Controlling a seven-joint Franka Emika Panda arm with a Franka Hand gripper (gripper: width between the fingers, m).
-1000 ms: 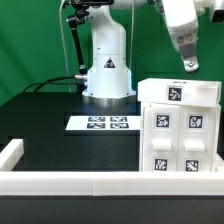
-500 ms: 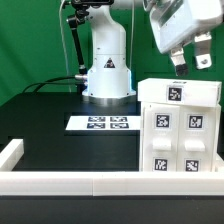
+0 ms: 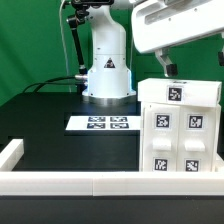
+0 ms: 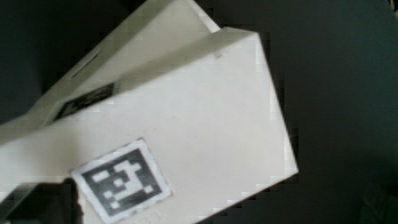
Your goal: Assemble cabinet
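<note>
The cabinet point(image 3: 180, 130) is a large white box with several black-and-white tags, standing on the black table at the exterior view's right. Its top carries one tag. My gripper point(image 3: 190, 60) hangs just above the cabinet's top, tilted sideways, with its two fingers point(image 3: 163, 66) spread apart and nothing between them. In the wrist view the cabinet's white top point(image 4: 187, 120) with one tag fills most of the picture, seen close and at a slant; my fingertips do not show clearly there.
The marker board point(image 3: 100, 123) lies flat in the middle of the table before the robot's white base point(image 3: 107, 72). A white border rail point(image 3: 90, 184) runs along the front edge, with a corner piece point(image 3: 10, 152) at the exterior view's left.
The gripper has turned and tilted over the cabinet's top, its body swinging toward the exterior view's left, and its fingers are still wide apart. The cabinet has not moved.
</note>
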